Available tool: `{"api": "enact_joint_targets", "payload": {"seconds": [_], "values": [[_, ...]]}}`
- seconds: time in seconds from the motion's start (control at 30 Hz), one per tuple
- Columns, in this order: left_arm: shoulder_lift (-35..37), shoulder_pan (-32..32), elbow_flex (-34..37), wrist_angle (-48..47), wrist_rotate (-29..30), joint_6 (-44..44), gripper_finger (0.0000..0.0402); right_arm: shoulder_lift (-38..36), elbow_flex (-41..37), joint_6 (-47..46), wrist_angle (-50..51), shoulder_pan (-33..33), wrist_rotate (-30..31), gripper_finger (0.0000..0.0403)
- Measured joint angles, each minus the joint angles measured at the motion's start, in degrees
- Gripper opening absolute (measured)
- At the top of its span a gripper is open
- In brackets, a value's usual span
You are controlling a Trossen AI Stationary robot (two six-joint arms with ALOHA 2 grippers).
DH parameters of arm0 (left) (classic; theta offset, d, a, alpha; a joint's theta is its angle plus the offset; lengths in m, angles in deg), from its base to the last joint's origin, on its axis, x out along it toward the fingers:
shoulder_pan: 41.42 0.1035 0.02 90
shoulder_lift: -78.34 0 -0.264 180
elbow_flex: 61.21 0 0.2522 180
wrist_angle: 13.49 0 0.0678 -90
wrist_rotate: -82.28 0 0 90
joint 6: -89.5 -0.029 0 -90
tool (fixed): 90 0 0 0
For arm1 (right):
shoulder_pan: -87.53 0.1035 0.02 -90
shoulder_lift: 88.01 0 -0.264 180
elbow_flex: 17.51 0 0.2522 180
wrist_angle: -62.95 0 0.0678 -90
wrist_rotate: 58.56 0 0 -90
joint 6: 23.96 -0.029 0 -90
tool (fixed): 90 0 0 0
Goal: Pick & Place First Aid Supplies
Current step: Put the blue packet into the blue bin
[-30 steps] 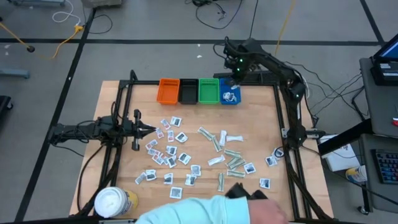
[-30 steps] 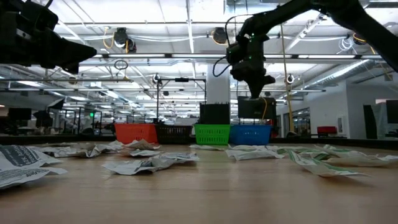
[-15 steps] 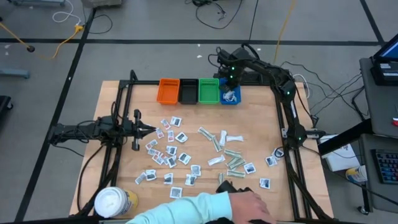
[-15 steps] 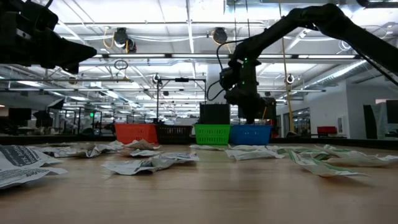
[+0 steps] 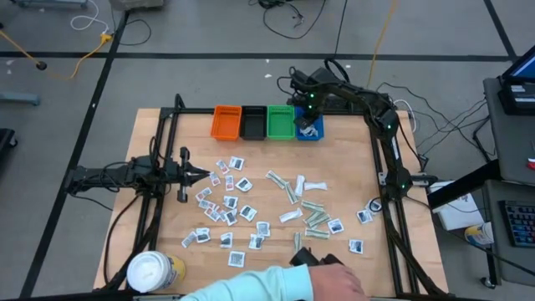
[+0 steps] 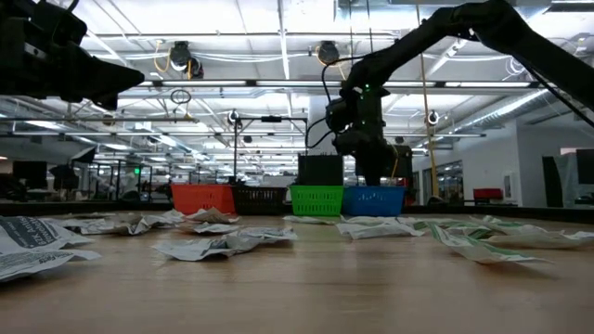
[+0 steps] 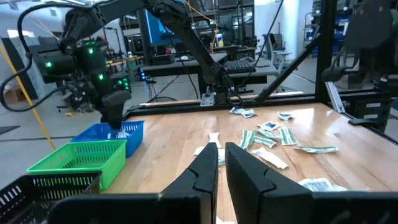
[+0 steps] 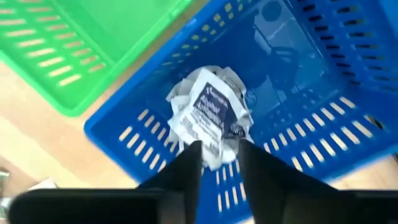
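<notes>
High view: a wooden surface (image 5: 351,167) carried four slotted plastic bins in a row, one orange (image 5: 226,122), one black (image 5: 252,123), one green (image 5: 280,122) and one blue (image 5: 318,135). One white-lidded yellow round tub (image 5: 150,272) stood at a near corner. The first aid supplies were strewn over the middle: white squarish sachets (image 5: 236,164) and pale green-white strip wrappers (image 5: 313,219), well over two dozen in all, too small for an exact count. The right claw (image 5: 308,125) was held over the blue bin; the left claw (image 5: 203,174) waited beside the sachets. A person's pale sleeve (image 5: 251,288) reached in at the near edge.

Low view: the right claw was seen dipped just above the blue bin's rim.

Left wrist view: the left claw's fingers (image 7: 205,171) were drawn almost together on nothing.

Right wrist view: several crumpled white sachets lay piled in the blue bin, the top one with blue print, and the right claw's fingers (image 8: 186,165) stood apart around it; whether they touched it could not be told.

The packets were judged light, thin and limp, easily creased and inclined to slide. They would best be pinched across a raised edge or fold rather than flat.
</notes>
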Motion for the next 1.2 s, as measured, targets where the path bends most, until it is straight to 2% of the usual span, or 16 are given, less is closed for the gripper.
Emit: {"api": "enact_joint_targets", "payload": {"seconds": [0.1, 0.23, 0.43, 0.57, 0.83, 1.2], "values": [[0.0, 0.0, 0.01, 0.0, 0.01, 0.01, 0.0037, -2.62, 0.01, -0.69, 0.73, -0.01, -0.17, 0.0136], [0.02, 0.0, 0.02, 0.0, 0.0, 0.0, 0.0037, -5.91, 0.04, -3.45, 2.22, -0.04, -0.22, 0.0158], [0.0, 0.0, 0.0, 0.0, 0.0, 0.0, 0.0037, -9.18, -0.06, -8.65, 3.86, -0.02, -0.22, 0.0164], [0.0, 0.0, 0.02, 0.0, 0.0, 0.0, 0.0037, -10.87, -2.75, -11.6, 3.64, 0.57, 0.02, 0.0161], [0.0, 0.0, 0.0, 0.0, 0.01, 0.02, 0.0037, -20.49, -16.95, -17.98, 0.14, 8.06, -0.09, 0.0156], [0.0, 0.0, 0.02, 0.0, 0.02, 0.0, 0.0037, -37.44, -36.47, -34.48, -0.99, 26.13, -0.24, 0.0155]]}}
